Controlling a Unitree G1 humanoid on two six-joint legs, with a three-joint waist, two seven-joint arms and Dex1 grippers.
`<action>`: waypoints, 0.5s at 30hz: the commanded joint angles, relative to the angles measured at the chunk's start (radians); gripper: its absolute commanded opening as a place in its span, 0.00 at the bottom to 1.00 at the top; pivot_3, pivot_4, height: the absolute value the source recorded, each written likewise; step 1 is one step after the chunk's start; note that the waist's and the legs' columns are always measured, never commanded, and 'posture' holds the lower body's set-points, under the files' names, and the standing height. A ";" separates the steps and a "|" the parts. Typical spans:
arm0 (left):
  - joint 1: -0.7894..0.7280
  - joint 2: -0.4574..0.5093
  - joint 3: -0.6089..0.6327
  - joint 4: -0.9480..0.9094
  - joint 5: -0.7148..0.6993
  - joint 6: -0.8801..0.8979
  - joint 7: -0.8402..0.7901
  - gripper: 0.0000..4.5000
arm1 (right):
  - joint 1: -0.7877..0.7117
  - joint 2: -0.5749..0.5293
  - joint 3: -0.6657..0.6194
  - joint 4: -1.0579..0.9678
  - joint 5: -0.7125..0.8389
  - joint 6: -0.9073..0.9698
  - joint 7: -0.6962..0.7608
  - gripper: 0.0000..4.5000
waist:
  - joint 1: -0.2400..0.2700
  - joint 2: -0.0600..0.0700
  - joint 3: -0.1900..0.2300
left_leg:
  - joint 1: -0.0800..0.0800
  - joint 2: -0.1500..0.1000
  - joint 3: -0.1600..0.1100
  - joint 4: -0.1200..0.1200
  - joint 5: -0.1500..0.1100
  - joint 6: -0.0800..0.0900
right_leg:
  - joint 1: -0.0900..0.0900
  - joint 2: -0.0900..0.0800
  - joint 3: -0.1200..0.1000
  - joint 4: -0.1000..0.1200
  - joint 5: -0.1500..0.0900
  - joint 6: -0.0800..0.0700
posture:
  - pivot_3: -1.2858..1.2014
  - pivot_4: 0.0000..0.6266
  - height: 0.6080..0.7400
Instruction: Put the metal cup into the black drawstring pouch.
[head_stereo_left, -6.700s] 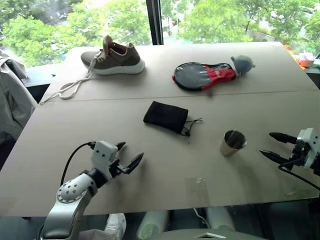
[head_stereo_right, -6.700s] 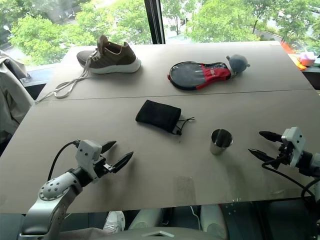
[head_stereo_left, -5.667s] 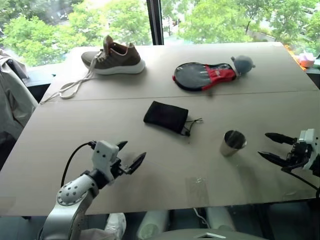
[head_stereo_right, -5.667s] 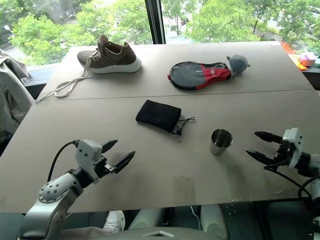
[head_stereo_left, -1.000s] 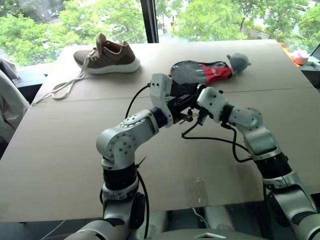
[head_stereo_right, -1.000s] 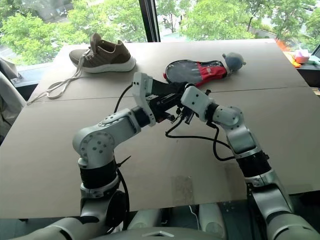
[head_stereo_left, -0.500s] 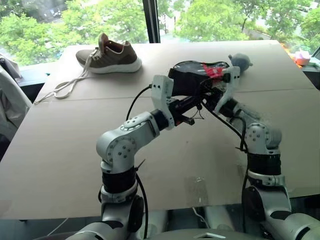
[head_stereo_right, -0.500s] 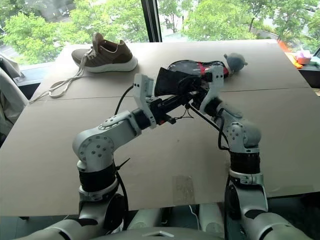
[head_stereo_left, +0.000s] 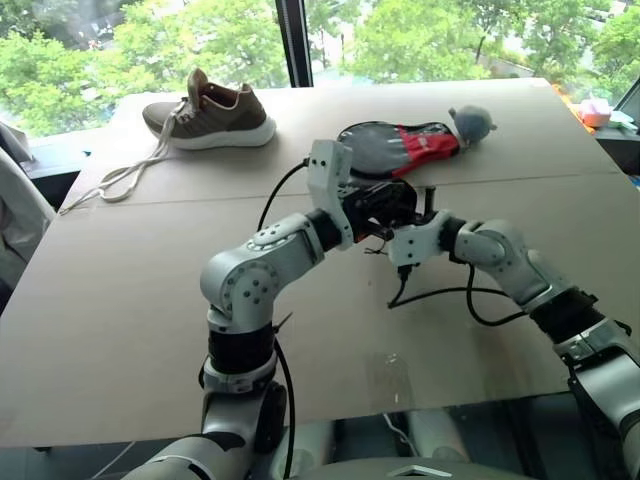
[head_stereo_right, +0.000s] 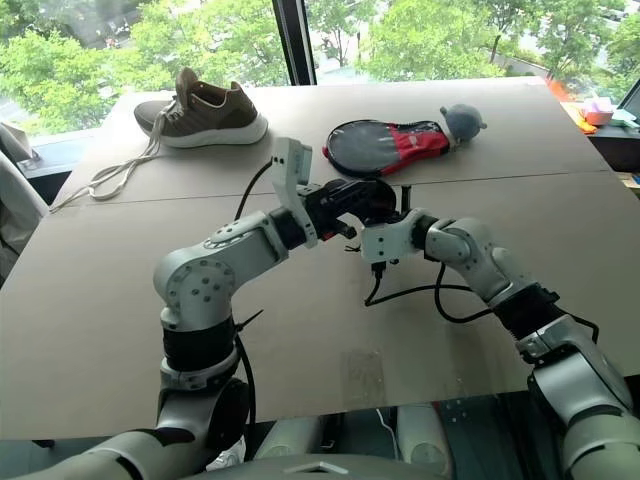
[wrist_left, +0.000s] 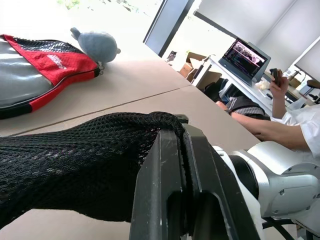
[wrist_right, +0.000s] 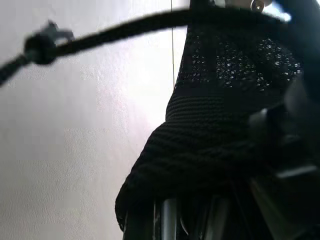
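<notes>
The table (head_stereo_left: 120, 300) lies under both claws, with the pouch lifted clear of its surface. Beyond the claws, towards the window, rest the shoe (head_stereo_left: 208, 112) off the left claw's outer side and the grey-and-red cover (head_stereo_left: 395, 147) almost straight past them, neither in the way.

The black drawstring pouch (wrist_left: 75, 160) hangs between the two claws, touching both. The left gripper (wrist_left: 176, 145) is clamped tight on a fold of its mesh fabric, and the right gripper (head_stereo_right: 372, 222), coming from the opposite side and slightly lower, is closed narrow on a bunch of the same cloth. A thin cord (wrist_right: 125, 30) with its toggle trails loose beside the right claw.

Whether the metal cup sits inside the pouch I cannot tell (the fabric looks bulged next to the left claw, which hints that it might).

My reading is that the step is securing the cup in the bag. To do it well:
- hold both pinches firm, since letting either go would tip the mouth
- turn the mouth upward before any release, so a smooth steel cup cannot slide out
- lower the pouch to the table between the claws, not drop it
- mind the cord, which could snag on the right claw's fingers as it parts
</notes>
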 joint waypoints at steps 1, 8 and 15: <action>-0.024 -0.017 -0.008 -0.064 -0.050 -0.049 -0.030 0.00 | 0.023 0.023 -0.067 0.012 0.064 0.088 0.045 0.03 | 0.001 0.000 0.000 | 0.000 0.000 0.000 0.000 0.000 0.000 | 0.000 0.000 0.000 0.000 0.000 0.000 | 0.52 0.24 1.00; 0.001 0.007 0.001 -0.030 -0.009 -0.083 -0.013 0.00 | 0.056 0.012 -0.164 -0.093 0.179 0.128 0.124 0.61 | 0.001 0.000 0.000 | -0.001 0.000 -0.001 0.000 0.000 0.000 | 0.000 -0.001 -0.001 -0.001 0.000 0.000 | 0.52 0.24 1.00; 0.010 0.073 -0.020 0.089 0.135 -0.204 0.010 0.00 | 0.122 -0.085 -0.273 -0.450 0.491 0.501 0.400 0.61 | 0.002 0.000 0.000 | -0.001 0.000 -0.002 0.000 0.000 0.000 | 0.000 -0.001 -0.001 -0.001 0.000 0.000 | 0.52 0.24 1.00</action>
